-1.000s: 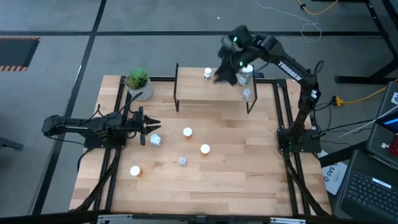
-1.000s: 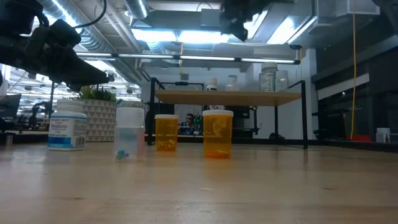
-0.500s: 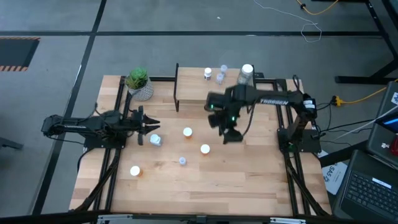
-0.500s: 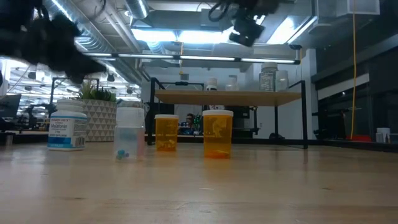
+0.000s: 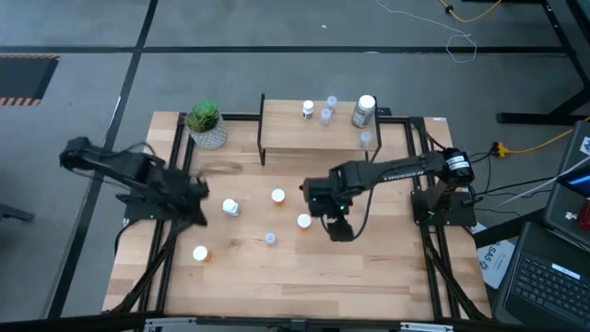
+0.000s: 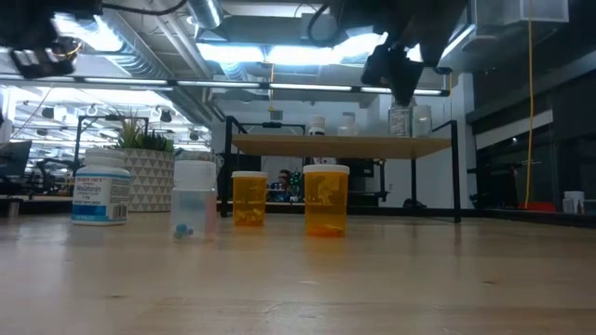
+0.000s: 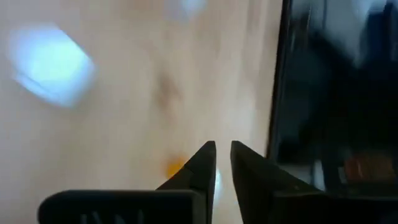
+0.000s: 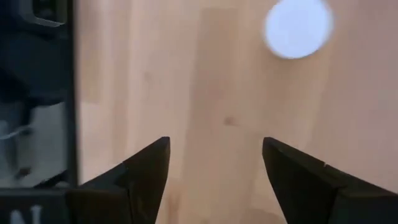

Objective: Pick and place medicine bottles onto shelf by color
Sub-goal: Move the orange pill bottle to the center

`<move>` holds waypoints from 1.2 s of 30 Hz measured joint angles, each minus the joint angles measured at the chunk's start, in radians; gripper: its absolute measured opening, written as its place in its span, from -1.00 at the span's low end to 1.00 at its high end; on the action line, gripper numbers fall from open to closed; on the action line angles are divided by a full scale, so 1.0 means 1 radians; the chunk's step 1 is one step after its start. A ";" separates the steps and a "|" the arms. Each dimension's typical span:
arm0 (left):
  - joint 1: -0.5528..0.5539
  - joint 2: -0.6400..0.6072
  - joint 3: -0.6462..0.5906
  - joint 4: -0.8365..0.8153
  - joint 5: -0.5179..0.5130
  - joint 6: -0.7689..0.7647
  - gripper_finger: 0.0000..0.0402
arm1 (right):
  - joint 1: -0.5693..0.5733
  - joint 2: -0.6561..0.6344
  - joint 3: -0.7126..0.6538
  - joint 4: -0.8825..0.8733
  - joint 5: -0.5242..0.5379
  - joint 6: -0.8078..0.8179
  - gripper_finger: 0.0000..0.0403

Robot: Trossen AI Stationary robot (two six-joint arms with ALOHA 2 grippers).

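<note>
Right end effector (image 5: 338, 228) open, apparently empty, beside orange bottle (image 5: 303, 220)

The wooden table (image 5: 369, 267) carries a low shelf (image 5: 313, 136) at its far edge — a light board on thin black legs; a potted plant (image 5: 205, 123) stands just beside the shelf's left end. On the shelf: a white-capped bottle (image 5: 308, 110), a tiny clear one (image 5: 325, 115) and another (image 5: 332, 101), a larger greenish bottle (image 5: 364, 111), one more small clear bottle (image 5: 366, 139). On the tabletop: a white bottle (image 5: 230, 208); three orange bottles (image 5: 277, 195), (image 5: 303, 220), (image 5: 200, 253); a tiny clear one (image 5: 270, 238) — all well apart.
</note>
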 joint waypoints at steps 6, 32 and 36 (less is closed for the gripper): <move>-0.211 0.241 0.081 -0.006 0.078 -0.143 -0.93 | 0.036 0.000 -0.004 0.056 0.276 0.114 0.28; -0.810 0.769 0.165 0.021 -0.259 -1.007 -1.00 | 0.108 0.000 -0.004 0.304 0.356 0.138 0.28; -0.795 0.867 0.165 0.055 -0.305 -1.011 -1.00 | 0.108 0.000 -0.004 0.304 0.355 0.137 0.28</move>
